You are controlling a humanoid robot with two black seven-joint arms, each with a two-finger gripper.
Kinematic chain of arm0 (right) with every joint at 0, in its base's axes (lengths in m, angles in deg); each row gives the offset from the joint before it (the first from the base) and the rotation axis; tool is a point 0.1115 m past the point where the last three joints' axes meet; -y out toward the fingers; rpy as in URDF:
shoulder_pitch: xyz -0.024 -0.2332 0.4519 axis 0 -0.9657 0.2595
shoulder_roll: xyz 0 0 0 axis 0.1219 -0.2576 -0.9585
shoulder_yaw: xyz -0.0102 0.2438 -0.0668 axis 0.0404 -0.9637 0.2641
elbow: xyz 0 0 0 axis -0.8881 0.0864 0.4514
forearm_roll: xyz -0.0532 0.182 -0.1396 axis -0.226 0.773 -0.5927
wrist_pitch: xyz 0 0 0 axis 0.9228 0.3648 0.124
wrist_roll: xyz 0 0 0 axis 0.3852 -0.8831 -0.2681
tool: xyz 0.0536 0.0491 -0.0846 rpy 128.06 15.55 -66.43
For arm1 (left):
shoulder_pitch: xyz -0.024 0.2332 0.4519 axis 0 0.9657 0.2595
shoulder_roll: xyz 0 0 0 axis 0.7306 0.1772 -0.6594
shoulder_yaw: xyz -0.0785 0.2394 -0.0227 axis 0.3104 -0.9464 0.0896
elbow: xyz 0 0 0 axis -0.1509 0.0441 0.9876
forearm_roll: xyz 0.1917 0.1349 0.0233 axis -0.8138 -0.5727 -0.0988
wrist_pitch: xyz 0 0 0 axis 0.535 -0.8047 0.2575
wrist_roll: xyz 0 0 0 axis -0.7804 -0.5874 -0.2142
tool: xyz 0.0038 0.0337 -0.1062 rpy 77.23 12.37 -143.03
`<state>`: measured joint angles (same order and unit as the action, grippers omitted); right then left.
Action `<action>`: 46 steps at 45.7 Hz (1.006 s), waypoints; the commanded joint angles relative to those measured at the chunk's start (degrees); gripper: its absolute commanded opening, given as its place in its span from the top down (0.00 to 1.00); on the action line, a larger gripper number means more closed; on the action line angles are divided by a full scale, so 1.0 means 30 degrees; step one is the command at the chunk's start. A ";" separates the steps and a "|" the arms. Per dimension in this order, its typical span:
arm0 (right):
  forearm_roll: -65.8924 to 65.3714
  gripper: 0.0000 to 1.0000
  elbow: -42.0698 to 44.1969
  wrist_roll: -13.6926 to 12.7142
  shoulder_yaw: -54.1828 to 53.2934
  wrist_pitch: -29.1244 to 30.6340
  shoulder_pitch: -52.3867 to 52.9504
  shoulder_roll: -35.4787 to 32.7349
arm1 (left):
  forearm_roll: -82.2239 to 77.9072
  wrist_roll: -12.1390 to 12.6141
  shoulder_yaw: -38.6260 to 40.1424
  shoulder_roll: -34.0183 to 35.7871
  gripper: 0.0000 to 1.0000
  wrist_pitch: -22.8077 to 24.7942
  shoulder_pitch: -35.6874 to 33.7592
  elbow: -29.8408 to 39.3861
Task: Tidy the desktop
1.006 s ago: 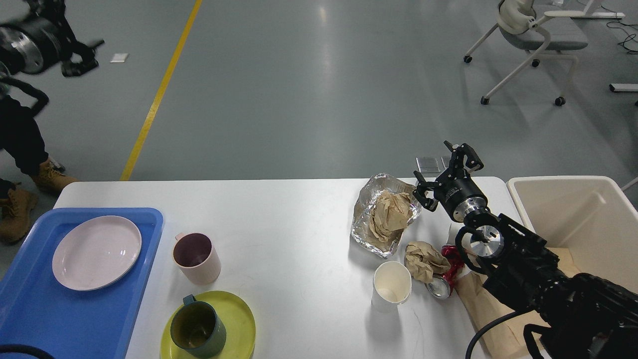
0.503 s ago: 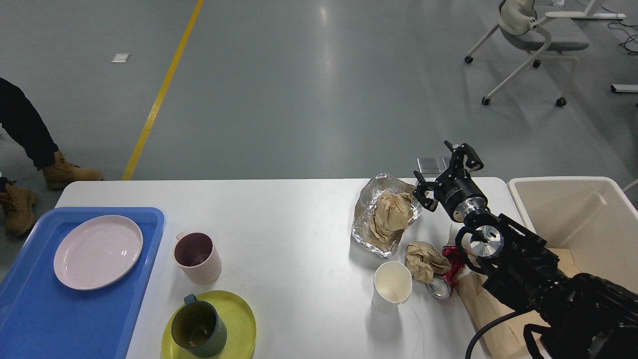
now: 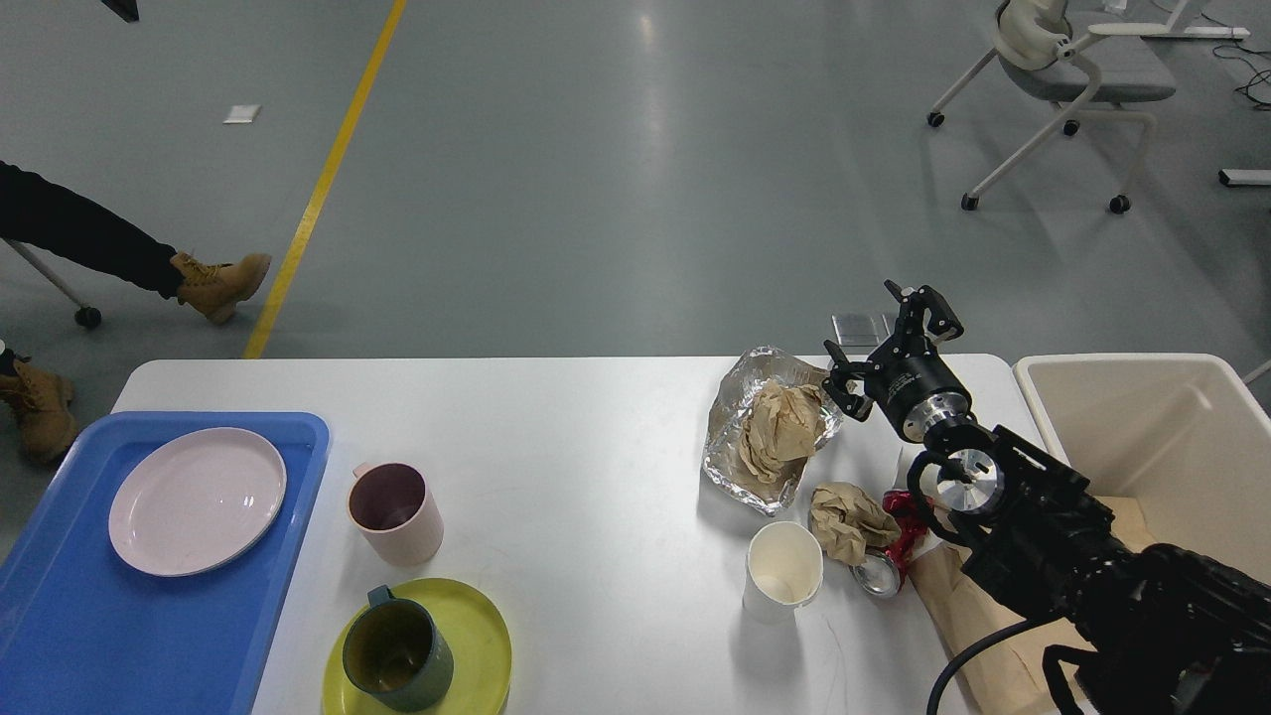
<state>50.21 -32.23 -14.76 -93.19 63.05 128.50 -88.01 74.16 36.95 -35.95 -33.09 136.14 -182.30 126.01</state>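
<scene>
The white desktop [image 3: 576, 427] carries dishes on the left and rubbish on the right. My right gripper [image 3: 884, 340] is open and empty. It hovers over the far right edge, just right of a foil sheet [image 3: 730, 447] that holds crumpled brown paper [image 3: 779, 425]. Near my right arm lie a crumpled paper ball [image 3: 844, 516], a crushed red can [image 3: 889, 556], a white paper cup [image 3: 782, 571] and a brown paper bag [image 3: 968, 616]. My left gripper is out of view.
A blue tray [image 3: 89, 616] at the left holds a pink plate [image 3: 197, 500]. A pink cup [image 3: 392, 511] and a green mug [image 3: 397, 660] on a yellow plate [image 3: 477, 636] stand beside it. A cream bin [image 3: 1162, 437] stands at the right. A person's legs [image 3: 99, 238] are at the far left.
The black arm at the top left has gone out of view. The person's legs have shifted, one now stretched out. My right arm has not moved.
</scene>
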 commanded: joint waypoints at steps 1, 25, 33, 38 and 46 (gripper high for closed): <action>0.0007 0.00 0.0000 0.0000 0.0008 0.0000 -0.0021 -0.0003 | -0.0003 -0.0093 -0.0275 -0.1168 0.04 0.0640 -0.1515 0.0203; 0.0007 0.00 0.0000 0.0000 -0.0021 0.0000 0.0008 -0.0003 | 0.0466 0.0054 -0.1828 -0.3571 0.04 0.0640 -0.3363 0.6997; 0.0007 0.00 0.0000 0.0000 0.0008 0.0000 0.0008 -0.0003 | 0.0699 -0.0385 -0.1740 -0.3454 0.04 0.0640 -0.4417 0.7499; 0.0007 0.00 0.0000 0.0000 0.0008 0.0000 -0.0021 -0.0003 | 0.0963 -0.1292 -0.1887 -0.3513 0.04 0.0640 -0.5325 0.7293; 0.0007 0.00 0.0000 0.0000 0.0008 0.0000 0.0008 -0.0003 | 0.1227 -0.3986 -0.1828 -0.3542 0.04 0.0640 -0.5678 0.7235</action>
<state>50.22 -32.23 -14.76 -93.18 63.05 128.47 -88.00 77.20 30.40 -41.42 -43.66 138.06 -198.76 147.94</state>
